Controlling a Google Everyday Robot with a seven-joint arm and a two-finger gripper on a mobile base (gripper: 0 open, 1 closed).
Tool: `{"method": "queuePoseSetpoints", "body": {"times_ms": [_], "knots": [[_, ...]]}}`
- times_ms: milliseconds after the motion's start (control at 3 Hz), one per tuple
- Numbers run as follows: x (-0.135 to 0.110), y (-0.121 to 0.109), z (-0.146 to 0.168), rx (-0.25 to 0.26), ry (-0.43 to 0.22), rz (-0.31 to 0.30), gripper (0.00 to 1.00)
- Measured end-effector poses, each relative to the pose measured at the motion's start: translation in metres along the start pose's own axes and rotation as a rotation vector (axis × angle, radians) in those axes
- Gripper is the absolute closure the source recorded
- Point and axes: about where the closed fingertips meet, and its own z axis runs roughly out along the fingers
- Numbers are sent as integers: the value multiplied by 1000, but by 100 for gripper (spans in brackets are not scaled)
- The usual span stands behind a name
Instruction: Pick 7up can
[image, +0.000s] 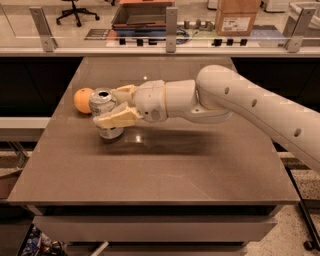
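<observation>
The 7up can (104, 102), silver-topped with a pale body, is held just above the brown table (160, 170) at its left side. My gripper (114, 106) reaches in from the right on the white arm. Its two cream fingers sit on either side of the can, the near finger (117, 119) across the can's front and the far finger (125, 91) behind it. The fingers look pressed against the can. The can's base has just lifted off the table. A round orange fruit (82, 100) lies just left of the can, close to it.
My white arm (250, 105) stretches across the right half of the table. A glass rail with metal posts (171, 30) runs along the table's far edge. Behind it are a cardboard box (237, 15) and an office chair (75, 10).
</observation>
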Motion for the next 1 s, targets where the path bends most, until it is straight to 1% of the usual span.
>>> {"method": "queuePoseSetpoints", "body": {"times_ms": [333, 667, 1000], "knots": [[-22, -6, -5, 12, 33, -17, 100], [-53, -12, -13, 29, 61, -56, 100], [-88, -13, -19, 45, 88, -112, 100]]}}
